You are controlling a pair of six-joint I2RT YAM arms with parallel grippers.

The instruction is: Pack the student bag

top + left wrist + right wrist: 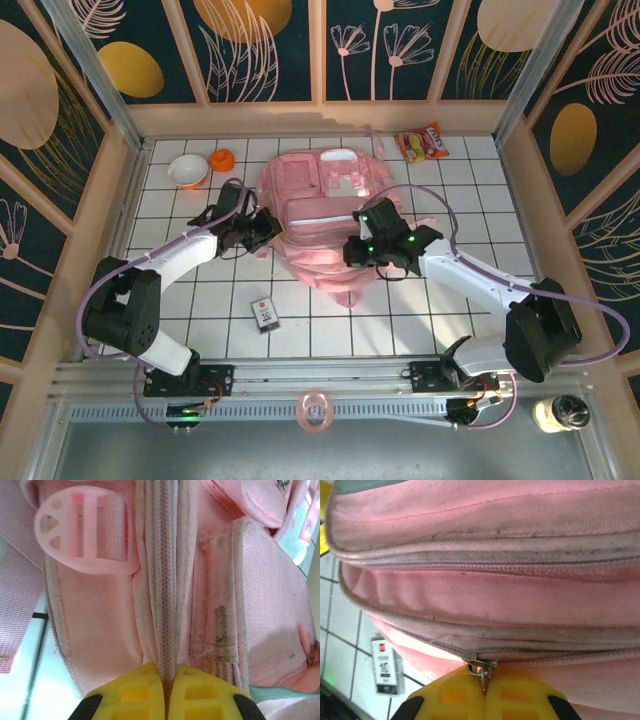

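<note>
The student bag [318,200], a large soft pale-pink backpack, lies flat in the middle of the tiled table. My left gripper [266,228] is at the bag's left edge. In the left wrist view that gripper [167,672] is shut, its yellow fingers pinching a ridge of the bag's zipper seam [167,605] below a pink strap buckle [85,530]. My right gripper [353,250] is at the bag's near right side. In the right wrist view that gripper [484,679] is shut on the metal zipper pull [481,669] of a partly open zip line on the student bag [485,595].
A white bowl [188,170] and a small orange object [222,158] sit at the back left. A snack packet [421,143] lies at the back right. A small black-and-white box [265,314] lies in front of the bag. Wooden walls enclose the table.
</note>
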